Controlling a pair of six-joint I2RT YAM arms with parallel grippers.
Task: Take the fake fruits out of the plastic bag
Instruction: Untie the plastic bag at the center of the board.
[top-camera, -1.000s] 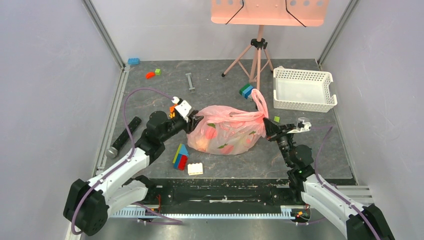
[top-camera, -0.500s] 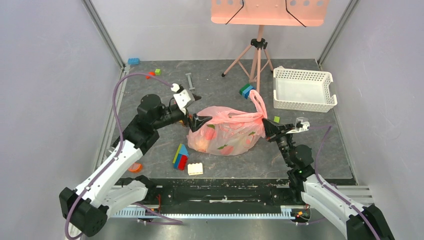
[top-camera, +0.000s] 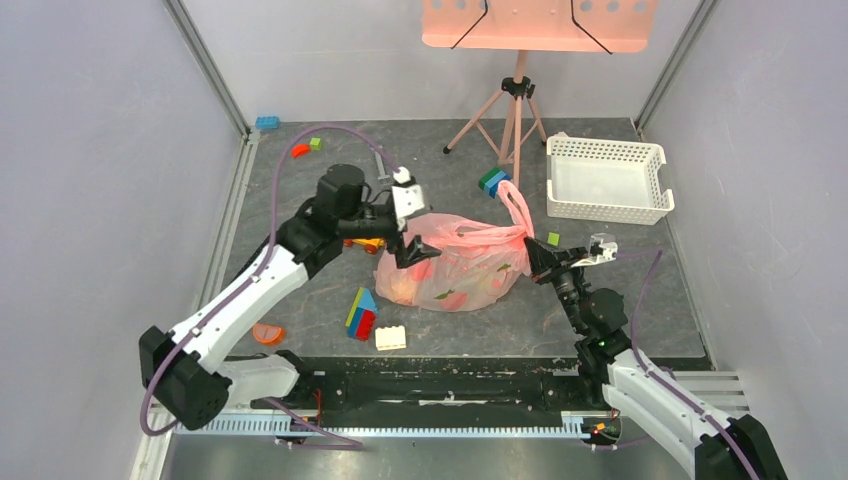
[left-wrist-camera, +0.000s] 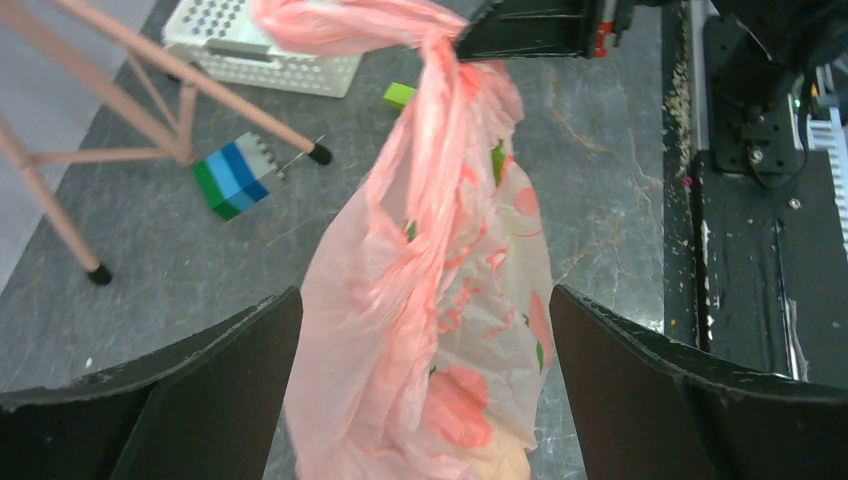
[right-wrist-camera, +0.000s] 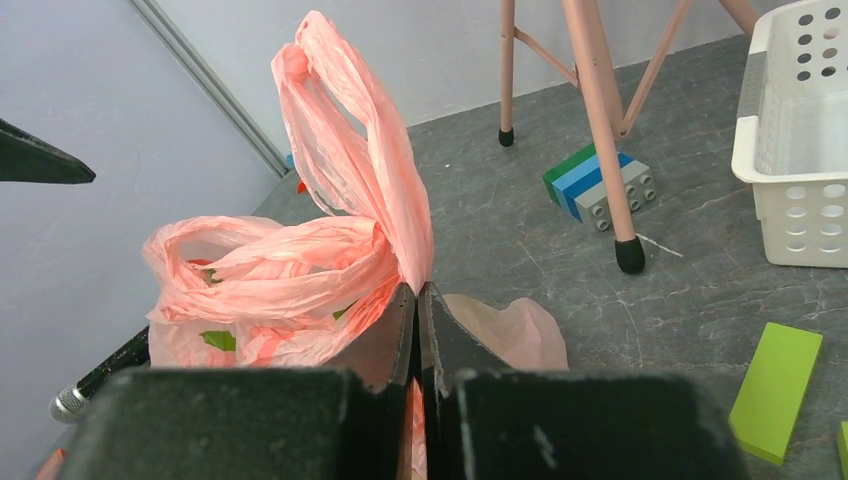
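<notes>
Top view, bag: I see the pink bag (top-camera: 455, 262) lying mid-counter (top-camera: 450, 188), with fruits (top-camera: 420, 268) showing through it.
Top view, arms: left jaws over the bag's left end, right jaws at its right end.
Left wrist: my left jaws stand wide, with the bag (left-wrist-camera: 440, 290) between them.
Right wrist: my right jaws are pinched on the bag (right-wrist-camera: 330, 260), just below its handle loop (right-wrist-camera: 350, 150).

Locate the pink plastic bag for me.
In the top view the plastic bag lies centrally on the table, its right end pinched in the right end effector, with the open left end effector at its left end.
</notes>
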